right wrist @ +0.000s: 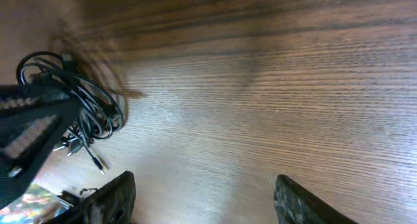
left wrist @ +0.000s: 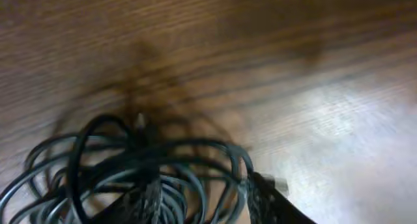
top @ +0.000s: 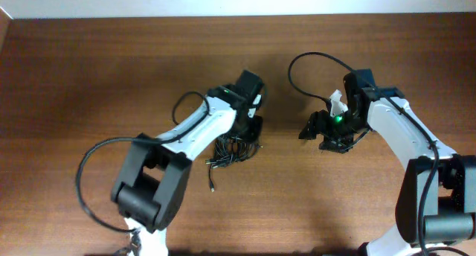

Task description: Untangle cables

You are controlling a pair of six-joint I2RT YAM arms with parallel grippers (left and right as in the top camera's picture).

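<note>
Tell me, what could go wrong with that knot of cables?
The left gripper sits among the loops of the cables; pulling might drag the whole bundle along, or tighten it. The right gripper is open over bare table, apart from the bundle, so nothing pins it down. Loose plugs may snag in loops.

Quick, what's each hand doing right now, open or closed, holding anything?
Left hand: open, fingers straddling the cables, no clear grip.
Right hand: open, empty.

No lettering, label, brand, number or sign can be read, neither on the cables [top: 232, 148] nor the tabletop [top: 111, 62].
</note>
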